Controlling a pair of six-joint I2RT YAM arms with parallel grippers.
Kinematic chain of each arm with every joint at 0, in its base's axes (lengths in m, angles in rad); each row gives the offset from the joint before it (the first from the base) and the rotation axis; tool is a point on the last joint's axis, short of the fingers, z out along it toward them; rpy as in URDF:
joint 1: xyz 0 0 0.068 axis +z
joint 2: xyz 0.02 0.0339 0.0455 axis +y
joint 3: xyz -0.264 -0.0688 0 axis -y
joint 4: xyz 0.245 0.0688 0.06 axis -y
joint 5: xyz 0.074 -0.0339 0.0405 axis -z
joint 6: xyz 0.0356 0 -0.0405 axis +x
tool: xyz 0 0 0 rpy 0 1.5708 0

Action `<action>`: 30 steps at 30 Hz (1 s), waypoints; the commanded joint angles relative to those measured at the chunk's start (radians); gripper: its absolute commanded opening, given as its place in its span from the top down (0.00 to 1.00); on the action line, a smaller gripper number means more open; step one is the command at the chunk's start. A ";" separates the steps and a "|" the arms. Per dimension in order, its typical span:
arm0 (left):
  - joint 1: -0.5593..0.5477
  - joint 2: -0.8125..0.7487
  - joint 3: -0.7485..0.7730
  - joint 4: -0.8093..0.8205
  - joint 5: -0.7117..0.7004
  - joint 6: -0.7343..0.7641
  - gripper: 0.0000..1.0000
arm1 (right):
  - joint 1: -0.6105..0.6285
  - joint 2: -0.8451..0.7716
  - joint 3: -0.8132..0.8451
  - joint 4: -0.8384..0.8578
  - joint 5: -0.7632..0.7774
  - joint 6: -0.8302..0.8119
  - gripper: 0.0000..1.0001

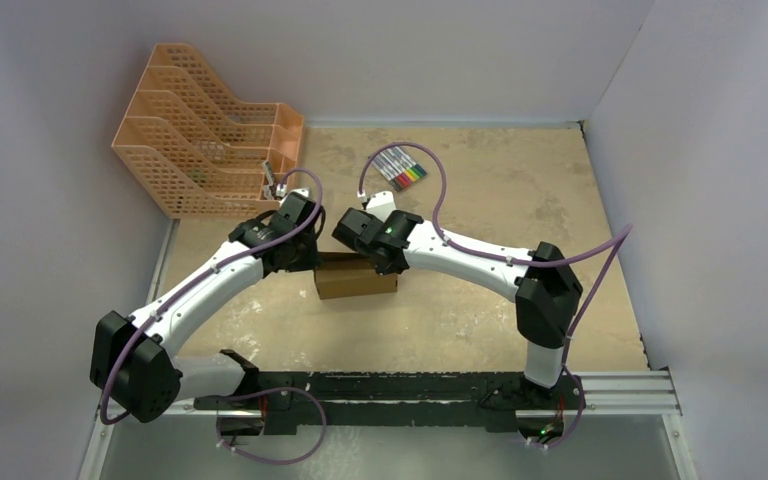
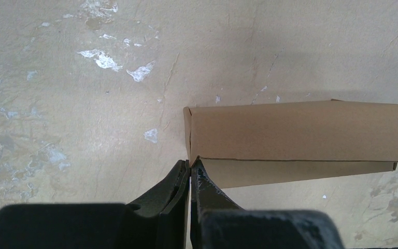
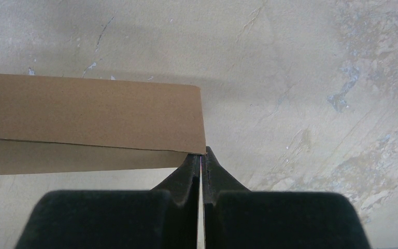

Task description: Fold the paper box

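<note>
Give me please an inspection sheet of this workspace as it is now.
surface: beige table, worn, stained, with pale chips.
job's things: paper box, brown, formed into a box shape, lying between both wrists.
clutter: orange mesh file rack far left; coloured markers at the back.
grippers: left gripper and right gripper both shut, tips at opposite box corners.
cables: purple cables loop along both arms.
surroundings: plain pale walls on three sides.

Plain brown paper box (image 1: 355, 283), mottled beige table (image 1: 500, 180) flecked white, orange mesh rack (image 1: 195, 150), purple cables (image 1: 438, 205), multicoloured markers (image 1: 401, 168).
</note>
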 commanded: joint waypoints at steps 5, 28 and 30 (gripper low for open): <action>-0.028 -0.005 0.014 0.007 -0.028 -0.026 0.98 | 0.003 0.036 -0.005 -0.029 -0.032 0.032 1.00; -0.140 -0.109 -0.130 0.069 -0.073 -0.159 0.98 | 0.003 -0.013 -0.049 0.029 -0.043 0.037 1.00; -0.140 -0.119 -0.150 0.091 -0.057 -0.162 0.95 | 0.002 -0.016 -0.052 0.032 -0.045 0.039 1.00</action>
